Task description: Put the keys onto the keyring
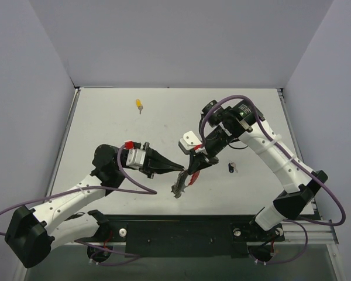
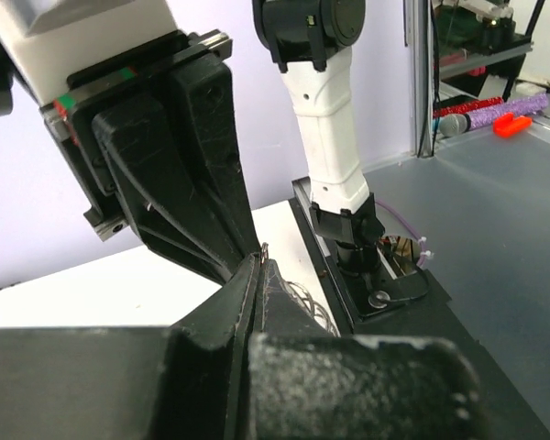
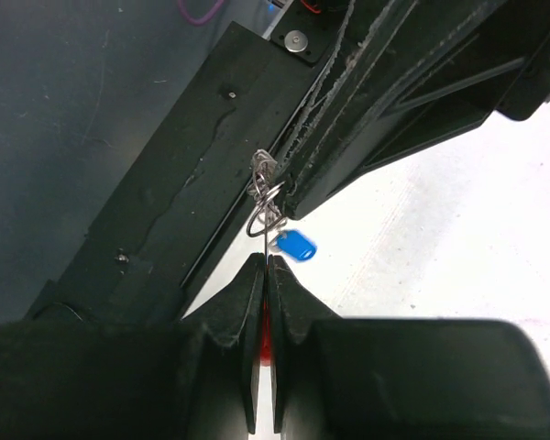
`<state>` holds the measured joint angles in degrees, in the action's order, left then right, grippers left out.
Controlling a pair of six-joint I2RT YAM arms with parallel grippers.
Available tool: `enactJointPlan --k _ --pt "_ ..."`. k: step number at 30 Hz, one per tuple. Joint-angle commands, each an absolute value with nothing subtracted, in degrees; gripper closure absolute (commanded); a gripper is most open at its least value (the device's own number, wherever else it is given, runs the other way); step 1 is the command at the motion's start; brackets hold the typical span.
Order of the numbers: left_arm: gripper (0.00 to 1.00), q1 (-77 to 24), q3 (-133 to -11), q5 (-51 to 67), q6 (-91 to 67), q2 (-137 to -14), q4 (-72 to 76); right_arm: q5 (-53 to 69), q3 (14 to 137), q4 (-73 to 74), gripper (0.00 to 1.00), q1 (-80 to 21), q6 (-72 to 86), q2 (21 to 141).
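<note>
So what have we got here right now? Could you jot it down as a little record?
keyring: wire ring, pinched by the left fingers
left fingers: shut on the ring
right fingers: shut, with the red tag between them
blue piece: hanging at the ring
yellow key: lying alone at the far side of the table
black key: lying on the table beside the right arm

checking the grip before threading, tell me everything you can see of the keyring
The keyring is a small ring of thin silvery wire, coiled in a few loops, held up off the table. Its top is pinched in the shut left gripper; the shut right gripper meets it from below, red showing between its fingers. A small blue plastic piece hangs at its lower edge.
</note>
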<state>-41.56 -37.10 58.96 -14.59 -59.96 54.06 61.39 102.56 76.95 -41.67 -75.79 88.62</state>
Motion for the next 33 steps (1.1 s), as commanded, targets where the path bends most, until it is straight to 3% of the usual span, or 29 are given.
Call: enactJointPlan --k 1,10,16,17,20,22,26,33 --pt "1.00 -41.57 -42.18 62.92 -0.63 -57.22 34.75 66.44 101.34 89.91 1.00 -42.89 -74.09 90.09" --pt "1.00 -41.13 -45.79 66.35 8.35 -57.48 24.09 66.80 102.22 89.82 1.00 -44.38 -72.51 92.37" --pt "1.00 -40.69 -43.25 66.10 2.74 -57.22 29.69 66.97 103.53 88.08 1.00 -43.16 -68.58 93.25" --pt "1.00 -40.69 -42.37 65.75 0.38 -57.22 33.88 66.97 103.62 85.98 0.96 -42.89 -67.16 93.34" --pt "1.00 -40.52 -37.29 61.37 -7.36 -56.95 45.30 68.20 104.06 85.43 0.66 -40.61 -65.83 93.25" --pt "1.00 -40.43 -34.46 57.77 -11.15 -56.95 50.33 67.33 104.06 85.43 0.60 -39.64 -66.00 92.47" --pt "1.00 -40.43 -28.84 48.99 -19.05 -56.95 61.66 65.13 104.41 85.52 0.53 -37.80 -66.88 90.44" --pt "1.00 -40.52 -20.23 30.70 -28.47 -59.67 80.13 63.19 103.45 84.91 0.51 -35.68 -69.26 88.77"
